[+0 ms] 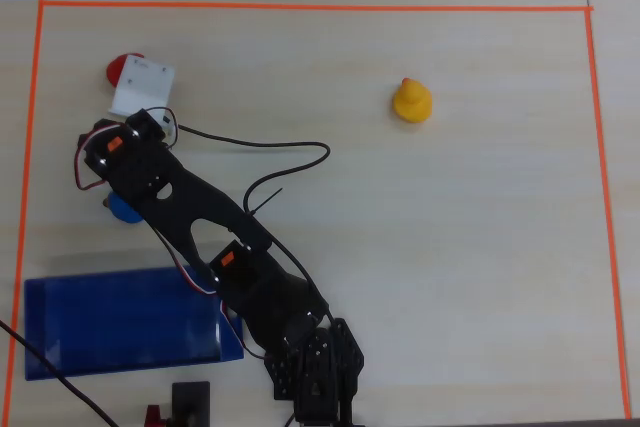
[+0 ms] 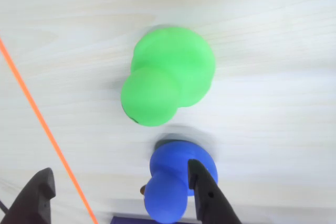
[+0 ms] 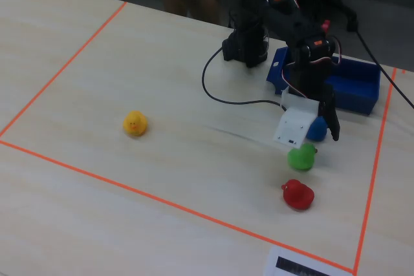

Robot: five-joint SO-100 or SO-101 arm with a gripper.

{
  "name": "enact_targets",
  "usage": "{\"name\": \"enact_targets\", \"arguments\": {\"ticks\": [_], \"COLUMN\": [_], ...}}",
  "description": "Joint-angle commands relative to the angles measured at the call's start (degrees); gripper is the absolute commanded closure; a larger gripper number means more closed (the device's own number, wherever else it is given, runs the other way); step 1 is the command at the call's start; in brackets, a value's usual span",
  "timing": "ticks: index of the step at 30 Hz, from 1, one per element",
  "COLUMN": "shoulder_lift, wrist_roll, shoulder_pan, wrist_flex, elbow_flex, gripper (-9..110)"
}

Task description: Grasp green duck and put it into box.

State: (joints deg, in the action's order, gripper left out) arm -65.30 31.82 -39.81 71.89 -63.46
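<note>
Hovering above the green duck [image 2: 168,77], our gripper [image 2: 121,192] holds its 2 fingers wide and empty, we judge to straddle the toy before descending. The green duck sits on bare table, apart from the box [image 1: 110,322]. A blue duck [image 2: 176,182] crowds 1 finger [image 2: 207,192]; a red duck [image 3: 297,194] and yellow duck [image 3: 134,123] lie clear.

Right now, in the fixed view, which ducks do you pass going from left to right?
yellow duck → red duck → green duck → blue duck, partly behind the gripper.
</note>
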Motion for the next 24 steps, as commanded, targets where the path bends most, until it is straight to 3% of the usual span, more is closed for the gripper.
{"name": "enact_targets", "arguments": {"ticks": [1,24], "shoulder_lift": [-0.26,6.59], "wrist_roll": [0.26,7.73], "shoulder_pan": [-0.18,3.78], "wrist_flex": [-0.09,-2.99], "elbow_flex": [4.04,7.82], "gripper": [68,68]}}
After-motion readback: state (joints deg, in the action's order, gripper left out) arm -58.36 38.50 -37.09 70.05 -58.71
